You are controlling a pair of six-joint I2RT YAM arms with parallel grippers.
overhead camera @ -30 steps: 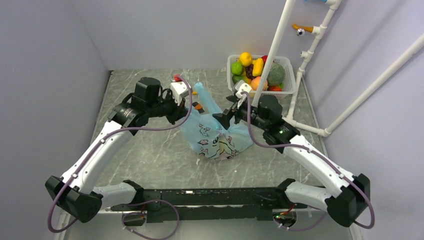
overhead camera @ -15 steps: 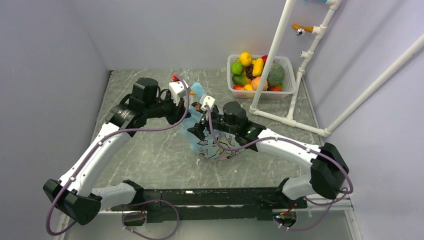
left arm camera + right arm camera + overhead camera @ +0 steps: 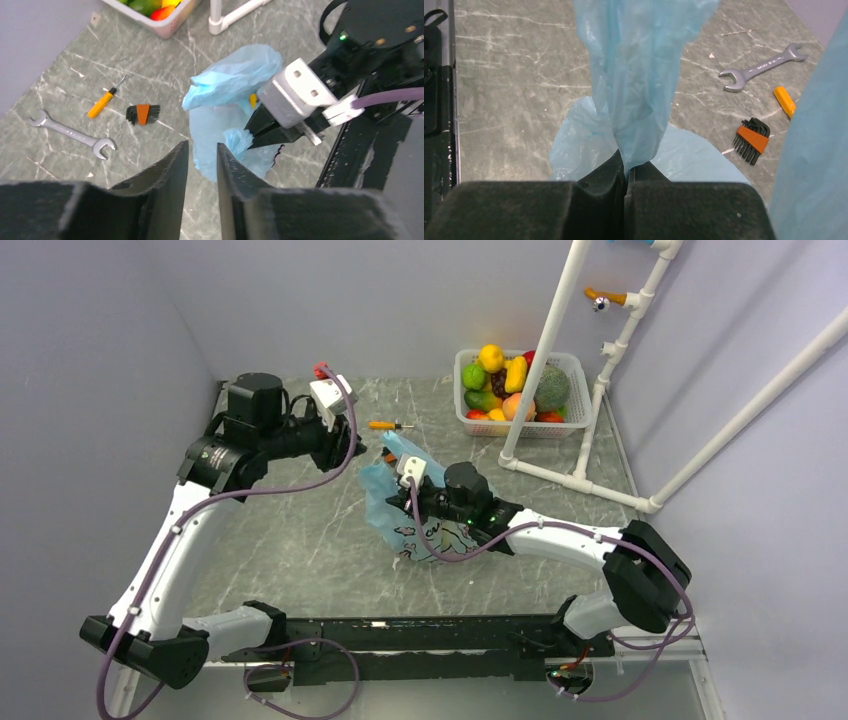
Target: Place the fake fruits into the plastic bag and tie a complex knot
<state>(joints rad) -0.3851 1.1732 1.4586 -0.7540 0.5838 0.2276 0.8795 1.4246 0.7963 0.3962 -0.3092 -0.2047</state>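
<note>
The light-blue plastic bag (image 3: 425,525) lies at mid-table, its crumpled top (image 3: 235,75) standing up. My right gripper (image 3: 626,166) is shut on a strip of the bag's plastic (image 3: 634,85); the left wrist view shows its tips (image 3: 248,134) pinching that plastic. My left gripper (image 3: 202,146) hangs open up and to the left of the bag (image 3: 220,125), with nothing between its fingers. In the top view it (image 3: 352,448) is apart from the bag. Several fake fruits (image 3: 507,375) fill the white basket (image 3: 572,365). A knot is not in view.
An orange-handled screwdriver (image 3: 388,425), a wrench (image 3: 70,134) and an orange hex-key set (image 3: 142,113) lie on the table behind the bag. White pipe framing (image 3: 545,350) stands beside the basket at the far right. Grey walls close in the left and back.
My left gripper opened, let go of the bag and rose a little. My right arm swung left across the bag and shut on its plastic.
</note>
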